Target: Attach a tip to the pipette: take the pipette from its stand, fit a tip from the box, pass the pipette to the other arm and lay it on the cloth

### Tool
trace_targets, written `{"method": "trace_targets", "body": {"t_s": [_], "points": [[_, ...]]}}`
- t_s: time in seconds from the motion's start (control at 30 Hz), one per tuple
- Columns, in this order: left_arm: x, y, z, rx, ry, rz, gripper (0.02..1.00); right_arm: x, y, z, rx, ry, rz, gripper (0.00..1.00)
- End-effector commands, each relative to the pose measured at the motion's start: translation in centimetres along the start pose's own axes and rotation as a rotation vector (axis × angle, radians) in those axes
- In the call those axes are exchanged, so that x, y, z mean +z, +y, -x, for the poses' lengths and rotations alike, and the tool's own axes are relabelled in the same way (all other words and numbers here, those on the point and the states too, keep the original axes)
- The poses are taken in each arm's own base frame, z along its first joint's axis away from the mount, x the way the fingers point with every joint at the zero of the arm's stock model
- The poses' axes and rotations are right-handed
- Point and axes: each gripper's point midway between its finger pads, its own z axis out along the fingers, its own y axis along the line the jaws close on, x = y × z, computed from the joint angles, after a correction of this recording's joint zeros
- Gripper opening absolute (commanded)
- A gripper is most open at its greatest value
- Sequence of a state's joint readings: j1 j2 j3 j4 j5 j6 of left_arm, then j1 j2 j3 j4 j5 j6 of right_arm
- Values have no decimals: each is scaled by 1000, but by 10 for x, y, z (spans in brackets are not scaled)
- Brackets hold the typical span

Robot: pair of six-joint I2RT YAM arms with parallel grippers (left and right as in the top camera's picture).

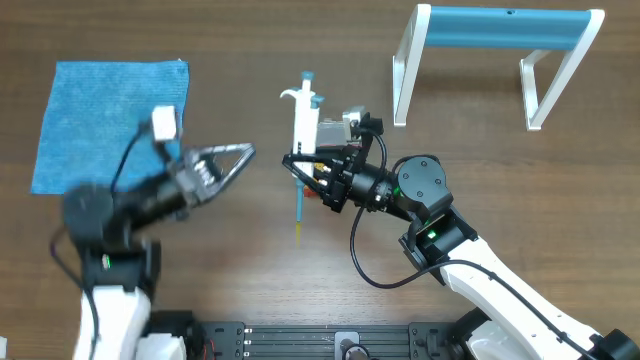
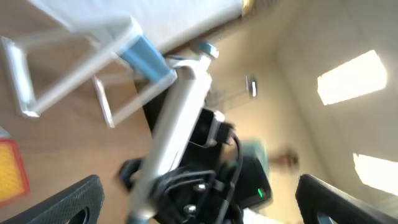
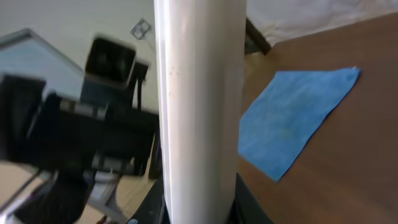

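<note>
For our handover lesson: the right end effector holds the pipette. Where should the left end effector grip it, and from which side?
Probably the white upper body of the pipette, the free stretch beyond the right end effector clamping its middle. Come from the cloth side, where the open left end effector faces it. The thin shaft and tip look too slender.

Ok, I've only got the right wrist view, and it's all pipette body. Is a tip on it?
Observer: Yes. The top view shows a yellow tip on the lower end of the pipette.
Operator: And the other arm?
Observer: The left end effector is open. It is between the pipette and the cloth and not touching the pipette.
Operator: Where's the stand?
Observer: The stand is at the table's far right, beyond your arm.
</note>
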State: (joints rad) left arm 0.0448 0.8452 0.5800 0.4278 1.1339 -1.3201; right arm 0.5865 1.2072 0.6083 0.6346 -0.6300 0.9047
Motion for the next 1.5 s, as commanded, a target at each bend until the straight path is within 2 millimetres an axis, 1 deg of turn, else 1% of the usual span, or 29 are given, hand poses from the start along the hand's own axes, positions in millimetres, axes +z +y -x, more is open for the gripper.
{"method": "trace_targets", "body": {"t_s": [0.03, 0.17, 0.3, 0.43, 0.57, 0.6, 0.63, 0.67, 0.7, 0.73, 1.17, 1.2, 1.23, 1.27, 1.37, 1.4, 1.43, 1.47, 1.5], "points": [[23, -22, -4, 170, 346, -126, 1000, -1, 17, -10, 33, 71, 81, 80], [48, -22, -1, 195, 425, -178, 1000, -1, 18, -11, 33, 73, 83, 80], [69, -12, -4, 160, 465, -190, 1000, -1, 18, -11, 59, 78, 85, 82], [78, -7, -5, 158, 463, -192, 998, -1, 19, -12, 62, 81, 88, 77], [79, -8, -4, 171, 451, -193, 1000, -1, 19, -12, 62, 81, 88, 80], [79, -8, -4, 172, 451, -193, 976, -1, 19, -12, 62, 80, 88, 80], [79, -8, -4, 171, 451, -193, 934, -1, 19, -12, 62, 81, 88, 80], [79, -8, -4, 171, 451, -193, 792, -1, 19, -12, 62, 80, 88, 80], [79, -8, -4, 171, 451, -193, 229, -1, 19, -12, 63, 81, 87, 80], [79, -8, -4, 170, 452, -193, 27, -1, 19, -12, 62, 80, 88, 80], [80, -6, -1, 167, 435, -185, 27, -1, 19, -12, 63, 81, 88, 82], [80, -6, 0, 168, 429, -183, 27, -1, 19, -12, 63, 82, 88, 430], [80, -6, 0, 190, 426, -187, 27, -2, 20, -13, 63, 89, 94, 619], [80, -5, 1, 216, 423, -191, 27, -3, 21, -15, 62, 103, 105, 763], [79, 6, 8, 208, 389, -155, 27, -15, 23, -31, 84, 233, 166, 766], [78, 13, 14, 211, 360, -130, 27, -25, 17, -40, 126, 302, 171, 768], [76, 21, 19, 211, 336, -105, 29, -33, 8, -44, 173, 339, 154, 768], [75, 29, 24, 215, 310, -76, 27, -42, -5, -45, 226, 355, 121, 768], [72, 41, 30, 203, 278, -30, 27, -51, -17, -41, 256, 346, 91, 770]]}}
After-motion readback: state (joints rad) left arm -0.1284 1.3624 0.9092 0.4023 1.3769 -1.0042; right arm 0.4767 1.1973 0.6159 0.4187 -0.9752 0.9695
